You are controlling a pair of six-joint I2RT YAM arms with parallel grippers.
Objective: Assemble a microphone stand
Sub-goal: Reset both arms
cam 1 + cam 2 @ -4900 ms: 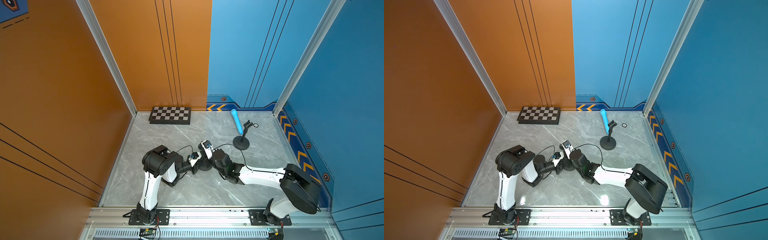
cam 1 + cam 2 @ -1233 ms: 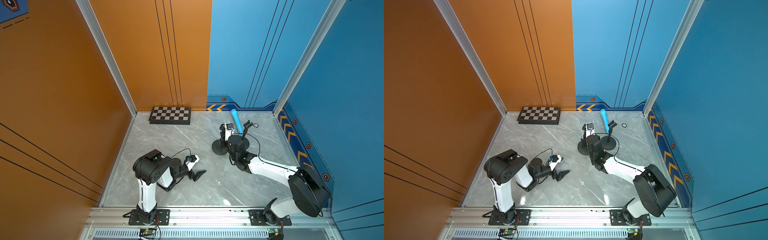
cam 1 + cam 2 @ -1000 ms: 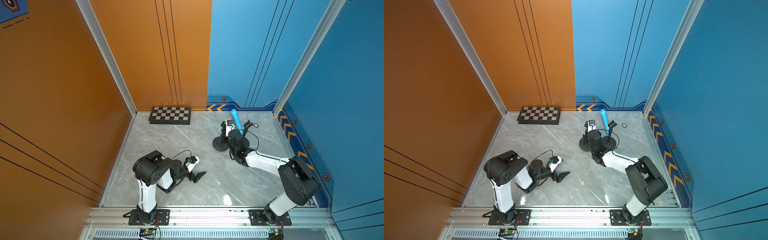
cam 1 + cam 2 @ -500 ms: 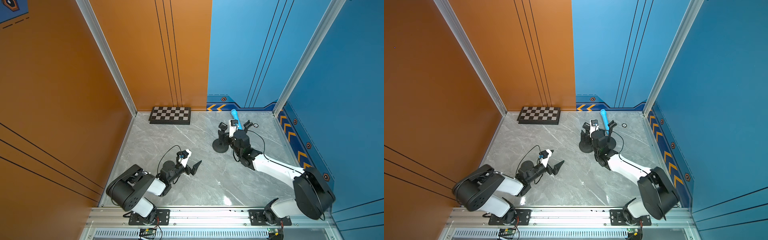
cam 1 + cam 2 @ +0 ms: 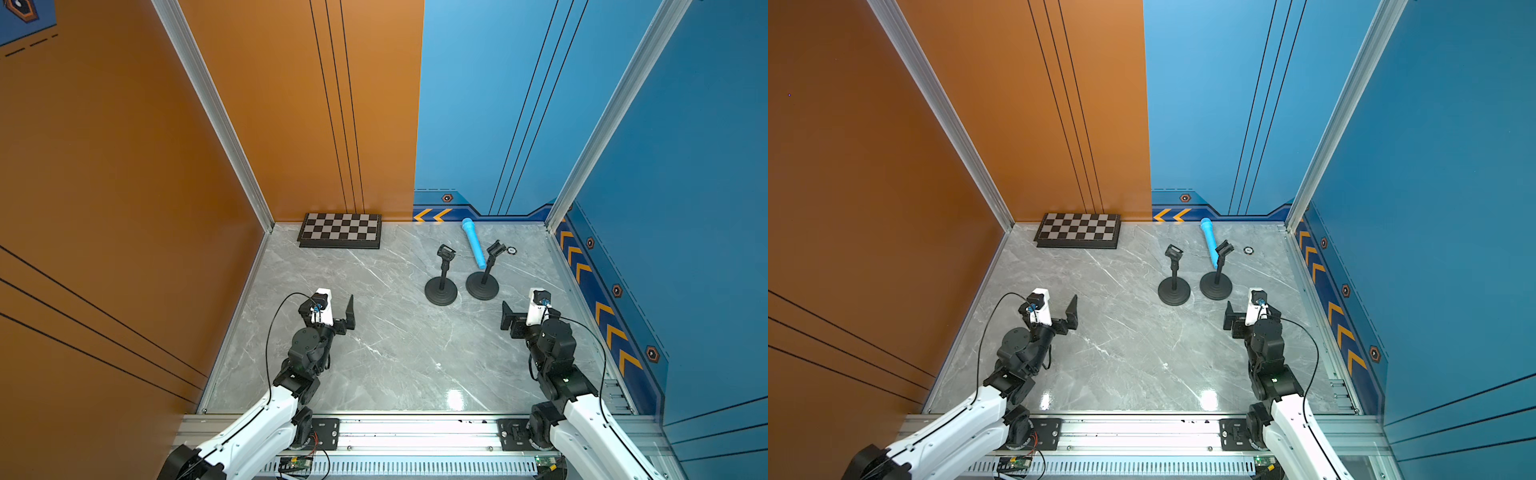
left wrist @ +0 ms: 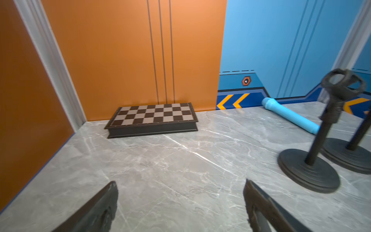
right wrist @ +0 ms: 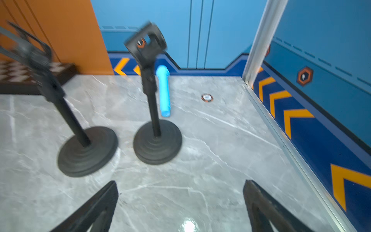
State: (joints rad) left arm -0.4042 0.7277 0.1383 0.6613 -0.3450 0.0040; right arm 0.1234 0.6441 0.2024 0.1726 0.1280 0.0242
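Both arms have pulled back to the near edge. Half a second ago the right arm was stretched out over the stands, and now nothing touches them. Earlier on, only one stand stood beside the microphone, and now there are two.

At far left the chessboard (image 5: pixel 340 230) sits against the back wall, out of play. The left claw (image 5: pixel 328 309) is wide open and empty, hovering over bare worktop (image 5: pixel 395 353), well apart from everything.

Next comes the left-hand stand (image 5: pixel 442 274), upright on its round base with its clip on top. Behind it the blue microphone (image 5: pixel 473 243) lies flat on the worktop. Its long axis runs from the back wall toward the near side, and its near end drops between the two clips.

The right-hand stand (image 5: pixel 485 270) is upright too, its base just beside its neighbour's.

The right claw (image 5: pixel 528 313) has its jaws spread wide and holds nothing. It is the nearer one: the stands are just ahead and a little to its left, with the microphone beyond them. Any reach for the microphone would probably have to go past those clips.
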